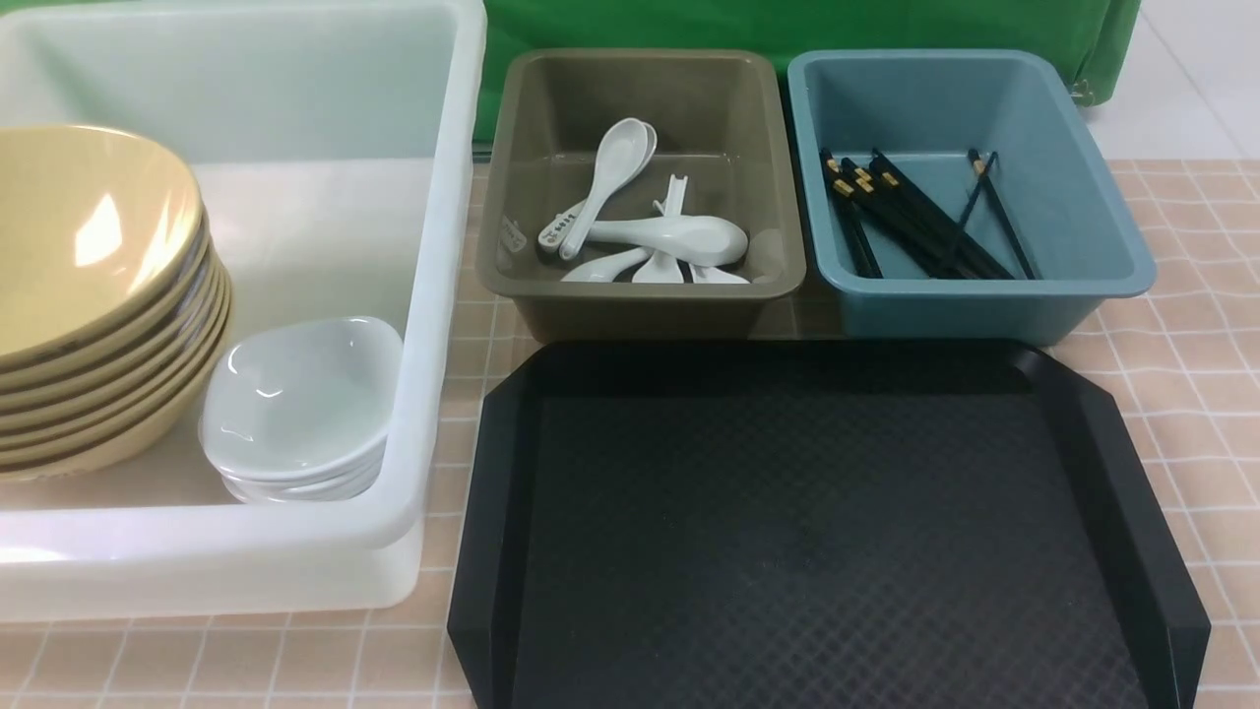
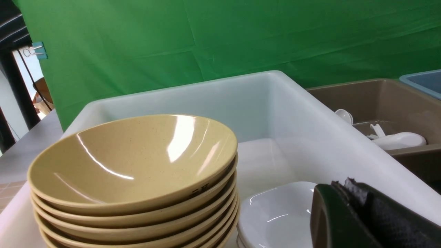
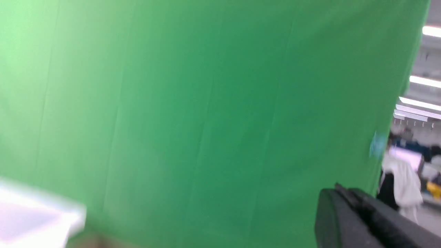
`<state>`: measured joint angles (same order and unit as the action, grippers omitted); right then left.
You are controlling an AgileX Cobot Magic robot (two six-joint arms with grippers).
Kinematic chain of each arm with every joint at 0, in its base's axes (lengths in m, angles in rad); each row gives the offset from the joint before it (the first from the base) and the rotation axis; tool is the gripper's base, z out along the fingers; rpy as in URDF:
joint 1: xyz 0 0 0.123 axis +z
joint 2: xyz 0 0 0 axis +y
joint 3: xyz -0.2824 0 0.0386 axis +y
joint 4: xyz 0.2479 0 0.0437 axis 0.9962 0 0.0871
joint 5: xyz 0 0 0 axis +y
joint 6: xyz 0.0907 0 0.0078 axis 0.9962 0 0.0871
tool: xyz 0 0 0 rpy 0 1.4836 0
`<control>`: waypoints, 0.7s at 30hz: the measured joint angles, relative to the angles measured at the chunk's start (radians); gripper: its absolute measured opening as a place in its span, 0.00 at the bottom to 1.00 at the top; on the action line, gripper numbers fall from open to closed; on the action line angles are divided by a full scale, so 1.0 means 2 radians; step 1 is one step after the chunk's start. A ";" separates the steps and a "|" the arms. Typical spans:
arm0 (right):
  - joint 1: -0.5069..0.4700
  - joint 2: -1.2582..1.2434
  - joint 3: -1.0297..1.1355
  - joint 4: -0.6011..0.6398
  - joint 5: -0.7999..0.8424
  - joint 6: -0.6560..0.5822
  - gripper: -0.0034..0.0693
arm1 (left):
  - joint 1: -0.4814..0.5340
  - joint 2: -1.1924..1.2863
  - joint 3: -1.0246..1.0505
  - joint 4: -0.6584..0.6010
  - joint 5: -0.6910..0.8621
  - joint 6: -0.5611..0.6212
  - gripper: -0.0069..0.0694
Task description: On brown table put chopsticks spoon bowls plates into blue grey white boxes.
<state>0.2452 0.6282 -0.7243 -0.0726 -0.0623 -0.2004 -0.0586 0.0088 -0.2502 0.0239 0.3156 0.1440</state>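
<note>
A stack of several tan bowls (image 1: 94, 295) and a stack of small white plates (image 1: 300, 409) sit in the white box (image 1: 433, 246) at the left. Several white spoons (image 1: 650, 231) lie in the grey-brown box (image 1: 640, 295). Black chopsticks (image 1: 915, 217) lie in the blue box (image 1: 1083, 177). Neither gripper shows in the front view. In the left wrist view my left gripper (image 2: 339, 187) is shut and empty, in front of the white box. In the right wrist view my right gripper (image 3: 339, 191) is shut and empty, facing the green curtain.
A black tray (image 1: 817, 532) lies on the brown tiled table (image 1: 1201, 394) in front of the grey-brown and blue boxes. A green curtain (image 1: 787, 25) hangs behind the boxes. The table's right side is bare tile.
</note>
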 joint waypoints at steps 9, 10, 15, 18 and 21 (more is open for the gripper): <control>0.000 -0.192 0.255 0.000 0.027 -0.033 0.10 | 0.000 0.000 0.000 0.000 0.000 0.000 0.08; 0.000 -0.218 0.292 0.000 0.027 -0.033 0.10 | 0.000 0.000 0.000 0.000 0.000 0.000 0.08; 0.000 -0.256 0.372 0.001 0.044 -0.028 0.10 | 0.000 0.000 0.000 0.001 0.000 0.000 0.08; -0.004 -0.259 0.375 0.004 0.096 0.018 0.10 | 0.000 0.000 0.000 0.001 0.000 0.000 0.08; -0.015 -0.263 0.377 -0.007 0.158 0.073 0.10 | 0.000 0.000 0.000 0.001 0.000 0.000 0.08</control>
<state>0.2148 0.1023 0.0290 -0.0863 0.2541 -0.0549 -0.0586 0.0088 -0.2502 0.0267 0.3156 0.1440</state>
